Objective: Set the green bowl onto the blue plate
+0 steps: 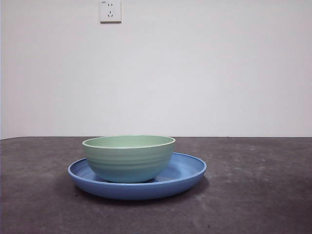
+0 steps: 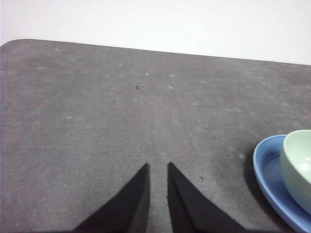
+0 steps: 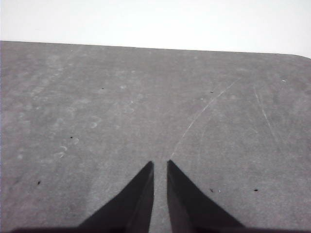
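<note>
The green bowl point(image 1: 128, 158) stands upright on the blue plate point(image 1: 187, 170), a little left of the plate's middle in the front view. No gripper appears in that view. In the left wrist view my left gripper point(image 2: 158, 166) hangs over bare table, shut and holding nothing, with the blue plate point(image 2: 270, 177) and the green bowl point(image 2: 299, 165) off to one side, apart from it. My right gripper point(image 3: 160, 163) is shut over bare table and holds nothing; neither bowl nor plate shows in its view.
The dark grey table point(image 1: 253, 195) runs back to a white wall. A white wall socket point(image 1: 110, 10) is mounted high on the wall. The table's rounded corner point(image 2: 19, 44) shows in the left wrist view.
</note>
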